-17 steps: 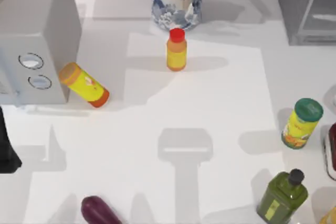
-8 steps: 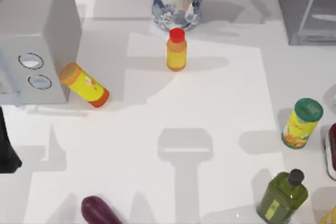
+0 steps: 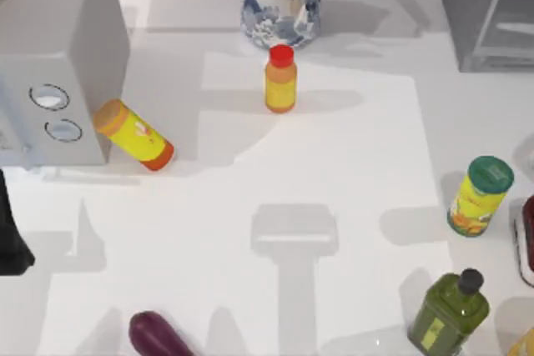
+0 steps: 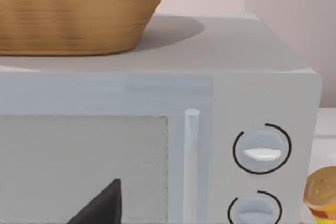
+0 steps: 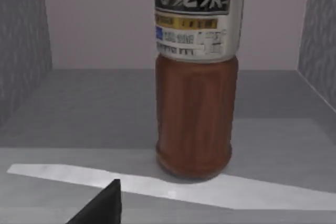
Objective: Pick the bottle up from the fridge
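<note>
The bottle (image 5: 195, 124) stands upright inside the fridge (image 5: 21, 51), on its grey floor between dark grey walls. Its body is reddish-brown under a dark and white label, and its top is cut off by the right wrist view's edge. A dark part of my right gripper (image 5: 102, 205) shows in front of the bottle, apart from it. In the top view the fridge (image 3: 488, 14) stands at the table's far right corner. My left arm (image 3: 10, 235) is parked at the left edge, with its gripper (image 4: 100, 205) facing the pale grey box.
A pale grey box with two dials (image 3: 58, 64) stands far left, a yellow can (image 3: 133, 135) lying beside it. A blue-white vase (image 3: 281, 2) and an orange-yellow bottle (image 3: 280, 79) stand at the back. A green-lidded can (image 3: 480, 196), an olive-green bottle (image 3: 448, 313) and an aubergine (image 3: 158, 335) stand nearer.
</note>
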Robot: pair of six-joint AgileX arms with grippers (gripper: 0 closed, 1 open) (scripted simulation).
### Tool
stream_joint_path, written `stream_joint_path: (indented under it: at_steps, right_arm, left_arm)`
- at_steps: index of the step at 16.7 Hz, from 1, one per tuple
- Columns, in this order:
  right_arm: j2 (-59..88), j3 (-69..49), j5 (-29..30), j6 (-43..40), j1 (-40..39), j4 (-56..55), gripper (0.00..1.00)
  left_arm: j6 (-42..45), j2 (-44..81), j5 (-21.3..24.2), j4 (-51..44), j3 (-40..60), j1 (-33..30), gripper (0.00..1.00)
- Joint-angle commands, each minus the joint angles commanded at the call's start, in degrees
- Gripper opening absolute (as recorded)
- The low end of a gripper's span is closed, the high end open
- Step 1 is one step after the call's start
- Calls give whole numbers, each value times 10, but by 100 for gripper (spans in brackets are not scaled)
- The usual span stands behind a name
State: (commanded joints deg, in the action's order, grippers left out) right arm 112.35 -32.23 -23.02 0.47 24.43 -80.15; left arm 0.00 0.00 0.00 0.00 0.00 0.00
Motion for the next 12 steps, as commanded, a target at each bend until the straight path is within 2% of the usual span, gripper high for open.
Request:
stream_joint_path:
  at_steps: [6, 12]
  right_arm:
    - [77, -226, 70, -1, -66, 145, 100]
    - [89, -268, 88, -1, -82, 179, 100]
  left_arm:
    - [0, 0, 0, 0, 0, 0, 100]
    - [0, 0, 0, 0, 0, 0, 100]
